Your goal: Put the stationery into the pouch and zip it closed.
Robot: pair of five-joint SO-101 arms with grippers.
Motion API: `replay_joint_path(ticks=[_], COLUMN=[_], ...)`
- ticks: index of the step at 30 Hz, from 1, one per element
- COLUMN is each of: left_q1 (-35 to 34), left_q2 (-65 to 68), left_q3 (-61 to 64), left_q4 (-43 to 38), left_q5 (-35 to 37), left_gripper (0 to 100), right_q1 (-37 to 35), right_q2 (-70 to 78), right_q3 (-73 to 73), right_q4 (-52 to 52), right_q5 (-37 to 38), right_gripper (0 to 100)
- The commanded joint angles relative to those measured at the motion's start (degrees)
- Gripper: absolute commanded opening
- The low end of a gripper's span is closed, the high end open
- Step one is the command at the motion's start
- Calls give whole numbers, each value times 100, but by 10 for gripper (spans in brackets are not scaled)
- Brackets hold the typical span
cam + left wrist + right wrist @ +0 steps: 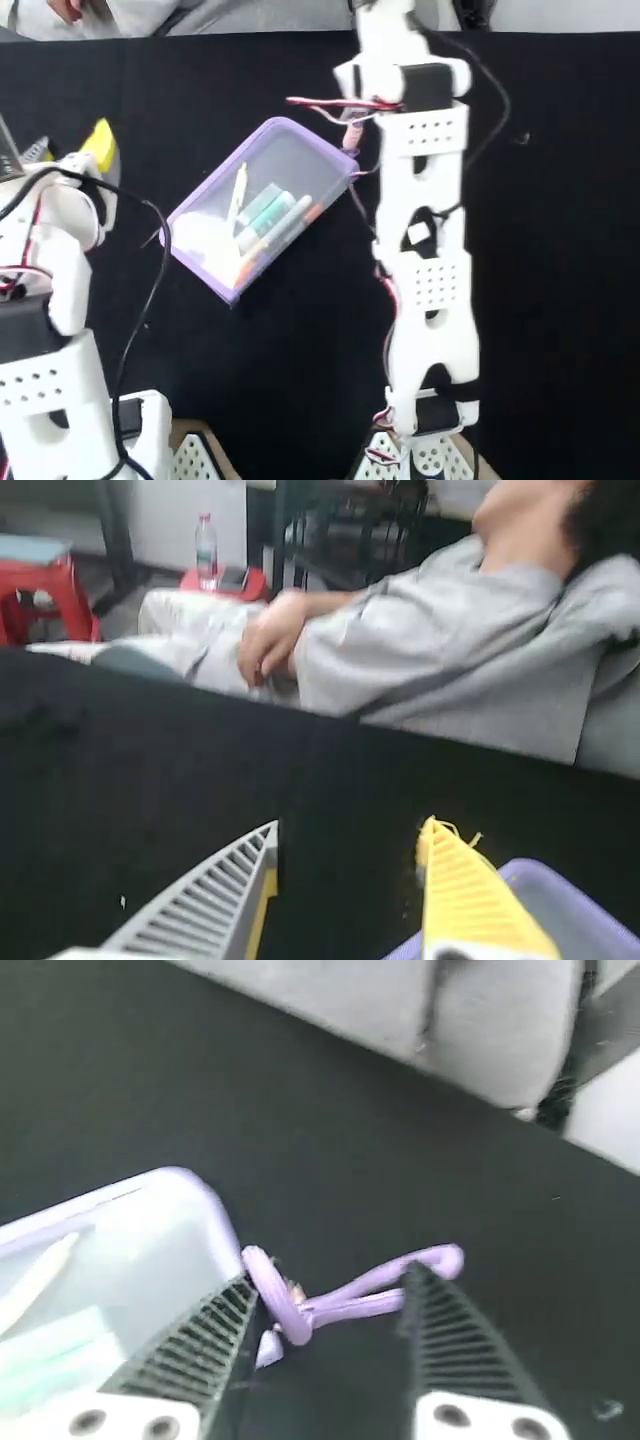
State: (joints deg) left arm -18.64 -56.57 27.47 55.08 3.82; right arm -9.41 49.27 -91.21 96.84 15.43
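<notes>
Left gripper (350, 832): fingers wide, empty, just left of the translucent purple zip pouch (283, 133). Pouch mid-table, coloured pens and markers (268, 215) already inside. Right gripper (328, 1280): at the pouch's right corner, wide astride the purple cord zip pull (440, 1258). Risk: the unpinned pouch drags with the pull, or the thin cord slips free.

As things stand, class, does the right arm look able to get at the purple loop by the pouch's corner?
Probably yes. The right gripper is open, and the purple loop lies between its jaws, beside the corner of the pouch, with nothing in the way.
</notes>
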Motion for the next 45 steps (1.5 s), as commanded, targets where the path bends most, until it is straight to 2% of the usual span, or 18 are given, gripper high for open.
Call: replay_joint_path(ticks=[1,8,11,16,24,26,29,34,42,45], left_q1=[-101,-92,-40,-40,-92,-75,-31,163,180,198], left_q2=[-26,-26,-26,-26,-26,-26,-26,-26,-158,-554], left_q3=[444,769,752,778,716,725,725,760,497,330], left_q4=[-26,-26,-26,-18,316,299,299,316,325,325], left_q5=[44,62,62,35,18,35,53,26,26,53], left_gripper=[224,224,224,224,227,228,228,228,222,141], right_q1=[-448,-826,-1196,-1565,-1178,-1152,-1055,-721,-97,246], right_q2=[-470,-1367,-1701,-1798,-1956,-2070,-2176,-2360,-3582,-4048], right_q3=[-462,-242,-207,303,3609,4004,4312,4110,3160,2826], right_q4=[457,440,440,440,431,431,431,431,431,431], right_q5=[53,105,123,818,1960,2356,2532,2549,2497,2171], right_gripper=[291,351,362,361,361,361,361,361,358,290])
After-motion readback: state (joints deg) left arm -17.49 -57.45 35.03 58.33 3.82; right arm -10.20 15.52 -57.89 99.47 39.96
